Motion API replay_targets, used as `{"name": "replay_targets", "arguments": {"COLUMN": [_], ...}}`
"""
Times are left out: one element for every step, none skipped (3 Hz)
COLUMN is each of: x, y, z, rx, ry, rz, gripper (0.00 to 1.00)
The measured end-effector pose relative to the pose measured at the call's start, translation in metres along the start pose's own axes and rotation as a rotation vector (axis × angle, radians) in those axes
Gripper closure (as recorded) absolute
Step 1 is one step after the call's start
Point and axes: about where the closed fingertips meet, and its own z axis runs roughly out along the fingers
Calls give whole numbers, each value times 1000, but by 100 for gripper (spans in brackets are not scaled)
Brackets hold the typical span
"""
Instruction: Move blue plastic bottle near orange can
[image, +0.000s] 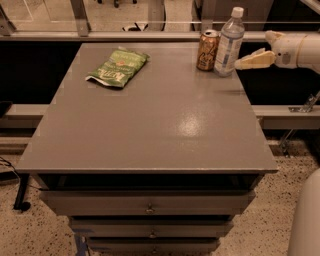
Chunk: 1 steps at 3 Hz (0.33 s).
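The blue plastic bottle (229, 42), clear with a white cap and blue-and-white label, stands upright at the table's far right corner. The orange can (207, 50) stands just to its left, almost touching it. My gripper (253, 52) reaches in from the right at bottle height, just right of the bottle and apart from it. Its pale fingers (254, 61) are spread open and hold nothing.
A flat green snack bag (118, 68) lies at the far left of the grey table (150, 125). Drawers sit below the table's front edge. A rail and a dark gap run behind the table. The robot's white body (306, 220) shows at the lower right.
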Motion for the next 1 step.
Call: {"name": "replay_targets", "arguments": {"x": [-8], "y": [-12], "z": [-57], "rx": [60], "ry": [28], "rz": [-30], "gripper": [0]}}
